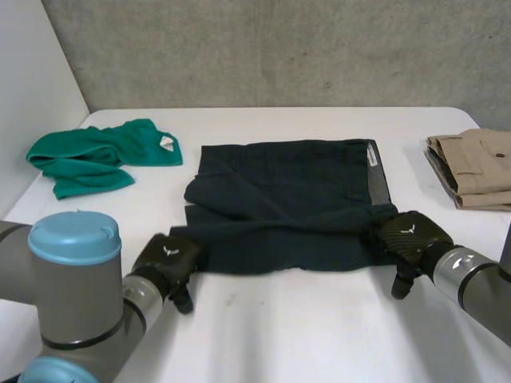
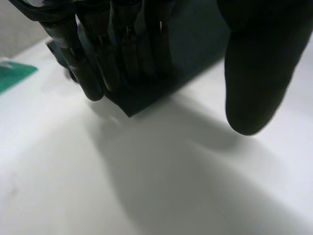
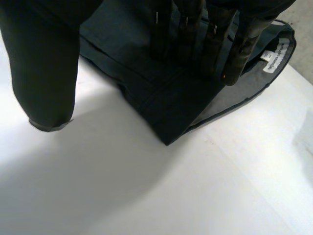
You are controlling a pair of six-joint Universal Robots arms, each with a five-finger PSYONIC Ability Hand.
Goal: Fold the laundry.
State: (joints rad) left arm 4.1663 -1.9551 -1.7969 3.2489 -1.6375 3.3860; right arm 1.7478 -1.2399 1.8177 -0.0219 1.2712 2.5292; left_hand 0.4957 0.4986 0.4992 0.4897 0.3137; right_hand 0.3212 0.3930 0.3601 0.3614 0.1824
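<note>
I had both arms extended forward and low. The left hand (image 1: 166,259) lay palm down, fingers (image 2: 122,54) straight, thumb (image 2: 257,73) spread apart. The right hand (image 1: 407,237) mirrored this pose, thumb well clear of its fingers.

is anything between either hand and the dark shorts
Nothing visible does: the left hand is already at the near left corner of the dark shorts, and the right hand has its fingers on the near right corner.

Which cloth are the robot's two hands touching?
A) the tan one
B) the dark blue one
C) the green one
B: the left hand and the right hand each rest on a near corner of the dark blue garment.
</note>
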